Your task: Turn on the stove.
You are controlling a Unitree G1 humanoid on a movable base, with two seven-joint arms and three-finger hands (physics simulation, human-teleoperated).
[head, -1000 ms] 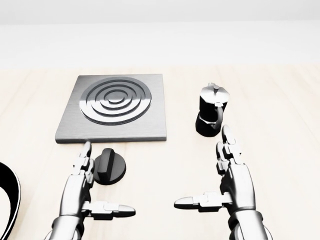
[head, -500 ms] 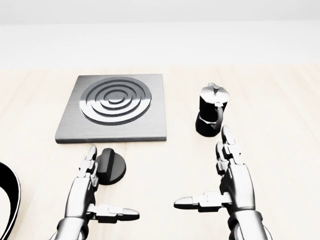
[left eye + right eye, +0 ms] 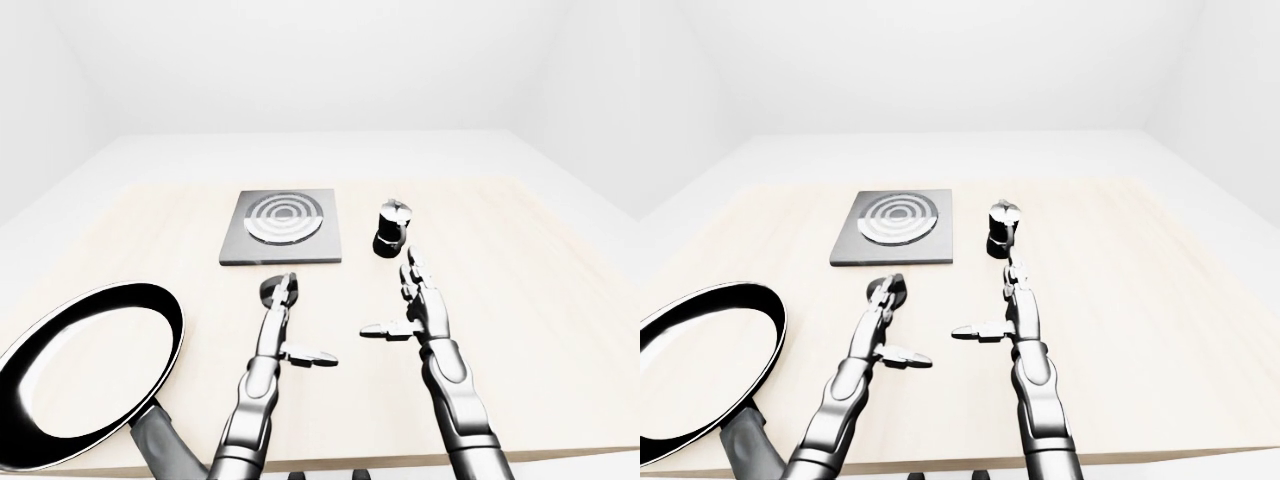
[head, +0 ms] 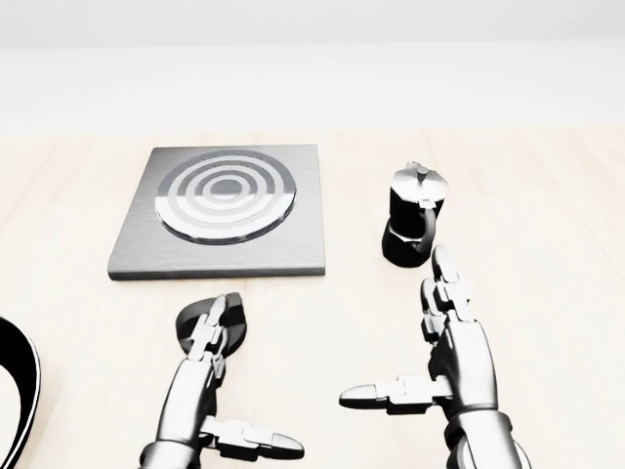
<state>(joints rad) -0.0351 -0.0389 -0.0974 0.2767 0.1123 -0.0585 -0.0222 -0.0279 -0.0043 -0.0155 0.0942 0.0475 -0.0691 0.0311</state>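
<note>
One stove point(image 4: 221, 225), one knob point(image 4: 209, 325), one moka pot point(image 4: 413, 227), one pan point(image 3: 85, 368), two spread empty hands: left hand point(image 4: 210, 381), right hand point(image 4: 444, 357).

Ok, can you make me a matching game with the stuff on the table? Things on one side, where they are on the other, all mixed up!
Match each thing to its place in the left-eye view.

Things
1. frying pan
2. moka pot
3. stove knob
4. burner plate

Places
A. right of the burner plate
B. partly hidden under the left hand fingers
C. bottom left corner
D. top middle of the wooden table

Pairs: 1-C, 2-A, 3-B, 4-D
</note>
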